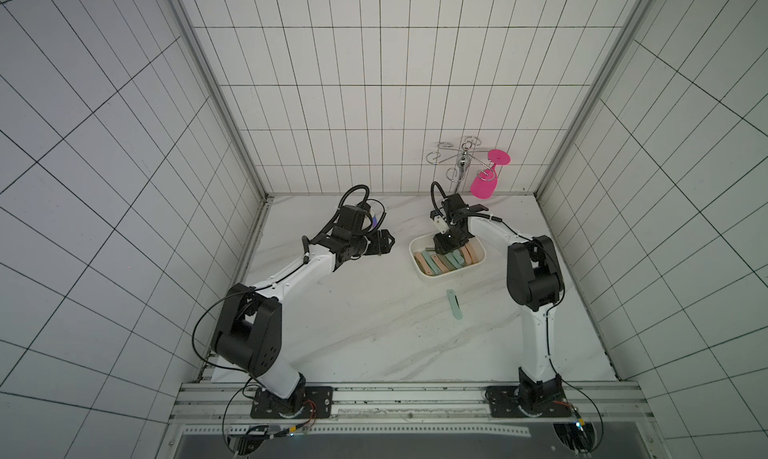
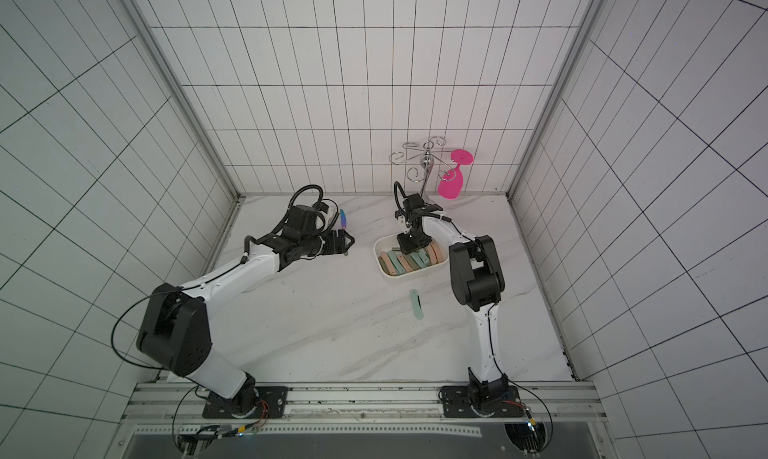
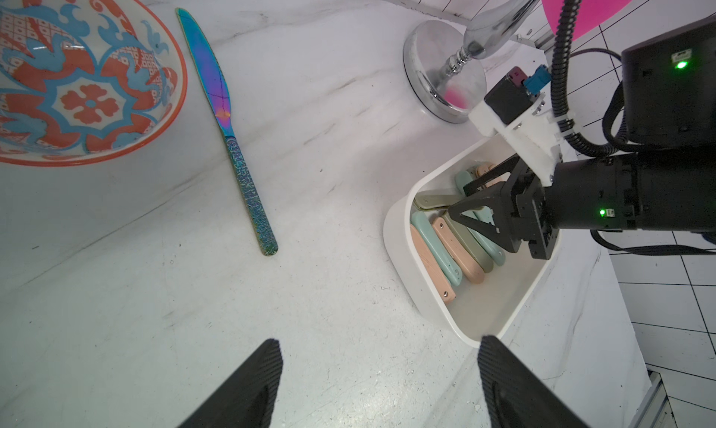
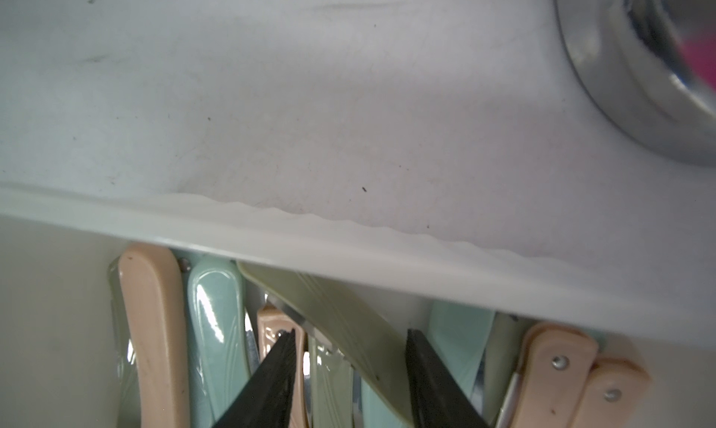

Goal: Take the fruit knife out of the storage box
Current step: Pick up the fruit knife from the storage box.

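Note:
The white storage box stands at the back right of the table and holds several folded fruit knives in peach, mint and olive. My right gripper reaches down into the box. It is open, and an olive knife lies slantwise between its fingers. One mint fruit knife lies on the table in front of the box. My left gripper hovers open and empty over the table, left of the box.
A patterned bowl and an iridescent table knife lie to the left of my left gripper. A chrome glass rack with a pink glass hanging on it stands behind the box. Its base is close to the rim.

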You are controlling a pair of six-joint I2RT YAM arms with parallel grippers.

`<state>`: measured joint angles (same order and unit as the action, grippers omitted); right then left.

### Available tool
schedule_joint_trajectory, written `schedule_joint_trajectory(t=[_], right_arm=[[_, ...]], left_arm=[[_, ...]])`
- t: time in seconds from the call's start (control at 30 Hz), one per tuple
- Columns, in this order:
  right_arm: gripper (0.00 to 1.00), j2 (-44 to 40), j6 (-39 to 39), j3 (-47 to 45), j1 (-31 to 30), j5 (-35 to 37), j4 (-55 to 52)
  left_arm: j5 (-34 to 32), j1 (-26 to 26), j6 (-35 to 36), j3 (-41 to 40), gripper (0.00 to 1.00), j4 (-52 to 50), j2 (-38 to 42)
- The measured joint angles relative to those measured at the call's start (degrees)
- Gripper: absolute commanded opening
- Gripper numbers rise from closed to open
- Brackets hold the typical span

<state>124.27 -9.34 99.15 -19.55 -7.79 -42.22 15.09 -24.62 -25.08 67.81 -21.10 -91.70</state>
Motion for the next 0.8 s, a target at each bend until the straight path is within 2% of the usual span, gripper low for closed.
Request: schedule_joint_trajectory(t=[0.3, 0.37, 0.47, 0.57, 0.67, 0.8], right_arm=[[0.48, 1.9, -1.7, 0.3, -0.4, 1.7, -0.3], [0.41, 2.0, -1.8, 0.5, -0.4, 1.7, -0.4], [0.22, 2.0, -2.0, 0.6, -0.4, 1.7, -0.7], [0.17, 2.0, -1.8, 0.6, -0.4, 1.6, -1.5], [0.01, 2.0, -1.5, 0.6, -0.6, 1.8, -1.7], [0.00, 2.0, -0.7, 0.6, -0.8, 1.9, -1.8]], left_arm=[[0.0, 0.0, 0.0, 0.0, 0.83, 0.4, 0.0], [0.1, 0.0, 0.0, 0.0, 0.83, 0.4, 0.0], [0.1, 0.0, 0.0, 0.0, 0.83, 0.4, 0.0], [0.2, 0.0, 0.0, 0.0, 0.83, 0.4, 0.0], [0.2, 0.0, 0.0, 0.0, 0.83, 0.5, 0.0], [0.5, 0.0, 0.0, 0.0, 0.83, 0.7, 0.0]])
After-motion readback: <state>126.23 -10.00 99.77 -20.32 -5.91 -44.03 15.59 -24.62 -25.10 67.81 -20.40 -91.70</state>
